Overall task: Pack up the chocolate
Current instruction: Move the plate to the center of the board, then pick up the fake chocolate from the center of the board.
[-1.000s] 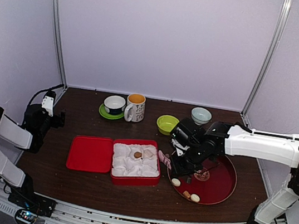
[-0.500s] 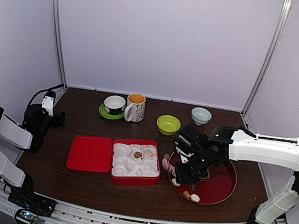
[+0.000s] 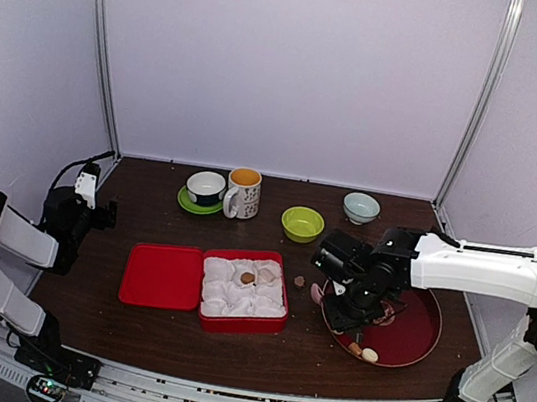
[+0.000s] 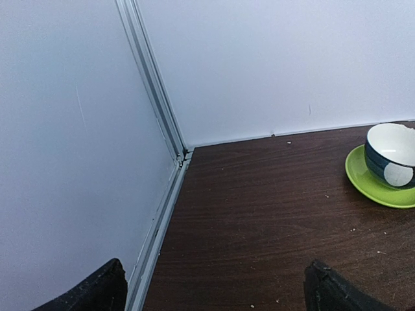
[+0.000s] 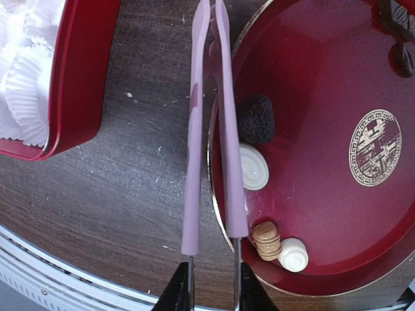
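Fingers of the right gripper point(image 5: 211, 293) clamp pink tongs point(image 5: 194, 129), blades nearly together, at the red tray's point(image 5: 337, 65) rim. Only this wrist view shows five chocolate pieces point(image 5: 253, 175) there, and a gold emblem point(image 5: 375, 147) without legible lettering. The top view adds two in the red box point(image 3: 242, 325) and one on the table point(image 3: 148, 193). The left gripper point(image 4: 211, 295) gapes wide.
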`<action>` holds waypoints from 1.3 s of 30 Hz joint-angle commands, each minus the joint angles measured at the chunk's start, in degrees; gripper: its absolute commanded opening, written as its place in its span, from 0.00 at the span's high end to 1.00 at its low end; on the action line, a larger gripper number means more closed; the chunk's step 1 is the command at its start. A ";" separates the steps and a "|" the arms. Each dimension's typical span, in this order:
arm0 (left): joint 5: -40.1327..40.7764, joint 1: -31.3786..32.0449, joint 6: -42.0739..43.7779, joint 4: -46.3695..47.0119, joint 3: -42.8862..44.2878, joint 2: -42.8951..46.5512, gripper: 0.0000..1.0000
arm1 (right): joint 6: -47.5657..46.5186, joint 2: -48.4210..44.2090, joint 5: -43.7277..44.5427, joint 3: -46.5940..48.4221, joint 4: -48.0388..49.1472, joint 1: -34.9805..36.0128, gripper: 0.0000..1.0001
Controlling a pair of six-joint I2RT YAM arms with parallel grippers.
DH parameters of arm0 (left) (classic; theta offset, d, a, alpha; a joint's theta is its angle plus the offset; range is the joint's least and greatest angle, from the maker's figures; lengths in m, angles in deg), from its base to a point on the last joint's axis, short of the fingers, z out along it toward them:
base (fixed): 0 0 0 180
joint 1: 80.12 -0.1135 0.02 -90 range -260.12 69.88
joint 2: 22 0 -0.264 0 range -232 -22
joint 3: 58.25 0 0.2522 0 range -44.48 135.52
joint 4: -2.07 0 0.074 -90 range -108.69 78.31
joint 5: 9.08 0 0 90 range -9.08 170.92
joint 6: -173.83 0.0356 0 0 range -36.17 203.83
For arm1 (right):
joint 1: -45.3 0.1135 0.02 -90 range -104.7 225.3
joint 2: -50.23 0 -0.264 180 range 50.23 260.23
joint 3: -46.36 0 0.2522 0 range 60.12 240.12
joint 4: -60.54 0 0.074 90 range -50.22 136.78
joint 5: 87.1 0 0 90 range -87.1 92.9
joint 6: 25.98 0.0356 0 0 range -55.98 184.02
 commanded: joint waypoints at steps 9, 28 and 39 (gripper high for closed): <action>-0.39 -0.54 -0.31 3.27 0.61 -0.33 0.02 | -2.56 1.23 2.90 4.59 2.53 0.04 0.76; -0.39 -0.53 -0.32 3.30 0.62 -0.33 0.02 | -4.52 5.48 5.77 8.28 2.56 0.02 0.64; -0.46 -0.56 -0.32 3.29 0.66 -0.32 0.02 | -5.13 7.66 6.49 8.99 2.55 -0.01 0.61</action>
